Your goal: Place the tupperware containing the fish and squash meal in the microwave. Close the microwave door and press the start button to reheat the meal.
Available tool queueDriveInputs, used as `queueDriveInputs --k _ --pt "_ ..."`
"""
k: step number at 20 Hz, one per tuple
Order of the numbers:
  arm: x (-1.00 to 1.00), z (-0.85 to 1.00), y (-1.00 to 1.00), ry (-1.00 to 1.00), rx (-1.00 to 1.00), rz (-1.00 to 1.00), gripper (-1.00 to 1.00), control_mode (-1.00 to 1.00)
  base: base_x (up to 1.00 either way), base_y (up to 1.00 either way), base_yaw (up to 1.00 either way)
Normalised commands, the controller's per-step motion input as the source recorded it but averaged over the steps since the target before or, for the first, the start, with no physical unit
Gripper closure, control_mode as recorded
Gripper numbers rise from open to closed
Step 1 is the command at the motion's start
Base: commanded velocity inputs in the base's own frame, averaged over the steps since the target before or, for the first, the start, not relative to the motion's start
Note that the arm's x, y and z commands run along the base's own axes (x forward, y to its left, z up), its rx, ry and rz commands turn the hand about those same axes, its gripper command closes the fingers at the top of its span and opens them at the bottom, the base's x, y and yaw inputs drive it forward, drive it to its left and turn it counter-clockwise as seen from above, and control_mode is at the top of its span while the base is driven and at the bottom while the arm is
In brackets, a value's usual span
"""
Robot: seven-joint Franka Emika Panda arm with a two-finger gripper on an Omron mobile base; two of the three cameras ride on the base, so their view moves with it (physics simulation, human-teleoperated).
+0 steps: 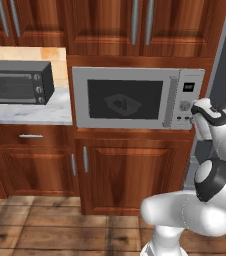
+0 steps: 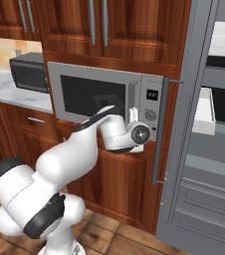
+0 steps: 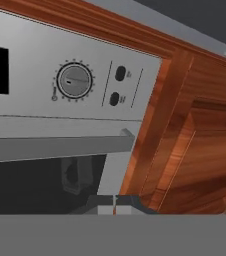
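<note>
One microwave (image 1: pixel 135 98), one tupperware (image 1: pixel 122 103), one countertop oven (image 1: pixel 19 82), two white bins (image 2: pixel 223 39).
</note>
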Motion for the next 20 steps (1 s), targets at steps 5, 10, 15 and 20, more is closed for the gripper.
queueDriveInputs --k 5,10,15,20 --pt "0.24 -0.09 0.00 0.02 0.00 0.00 1.00 -1.00 0.00 0.00 0.00" --pt "0.16 -0.08 -0.04 0.00 0.00 0.00 1.00 -1.00 0.00 0.00 0.00" --pt "0.17 -0.13 -0.05 0.00 0.00 0.00 1.00 -1.00 0.00 0.00 0.00" --pt "0.15 -0.15 -0.11 0.00 0.00 0.00 1.00 -1.00 0.00 0.00 0.00"
